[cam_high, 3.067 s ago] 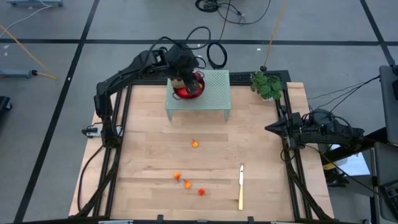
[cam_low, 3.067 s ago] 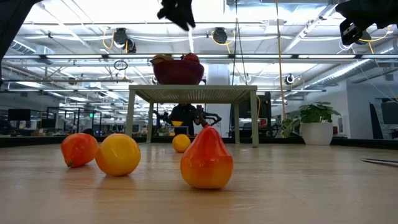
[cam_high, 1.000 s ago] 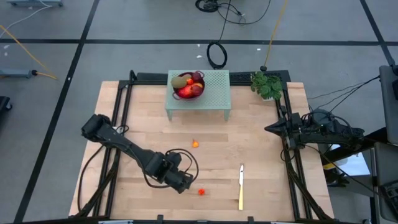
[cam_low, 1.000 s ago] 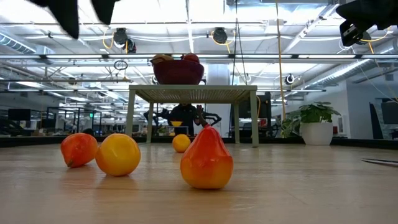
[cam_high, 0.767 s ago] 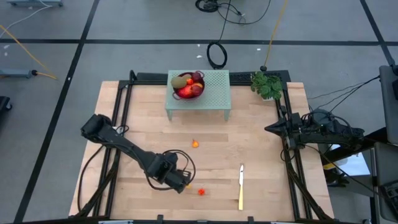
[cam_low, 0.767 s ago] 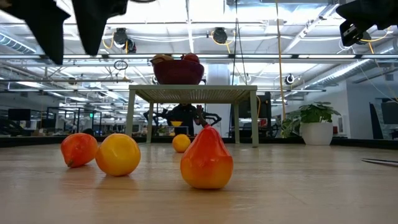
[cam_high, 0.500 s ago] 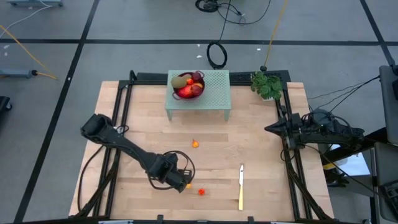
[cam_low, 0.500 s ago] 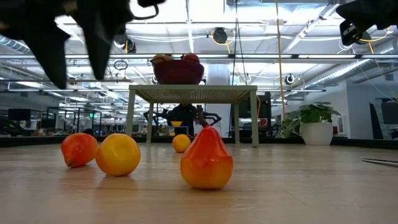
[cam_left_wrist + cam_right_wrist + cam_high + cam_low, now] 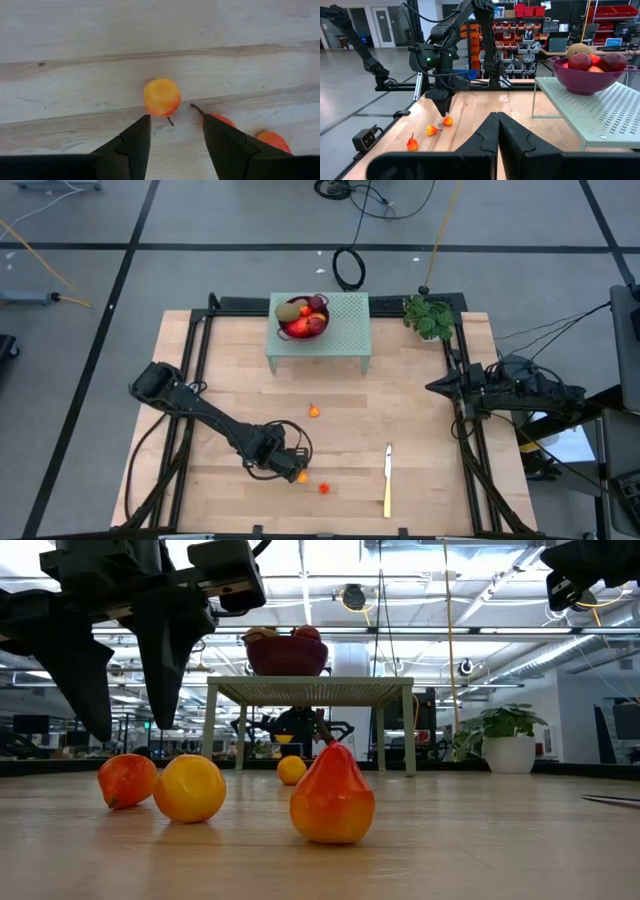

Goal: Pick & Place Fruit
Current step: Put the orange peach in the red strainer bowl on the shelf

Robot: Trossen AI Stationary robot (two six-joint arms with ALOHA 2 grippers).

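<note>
Near table front | left gripper (image 9: 172, 132) partly open above orange fruit (image 9: 162, 97) | no readable writing | right gripper (image 9: 497, 131) closed

**My two arms right now**

I am stretching my left arm low across the wooden table (image 9: 230, 360) toward its near edge, wrist bent down. My left gripper (image 9: 288, 467) is hanging just above the boards with its fingers (image 9: 131, 145) spread apart, tips pointing at the table. I am keeping my right arm folded up off the table's right edge, my right gripper (image 9: 497, 131) pointing in over the table, its fingers pressed together.
</note>
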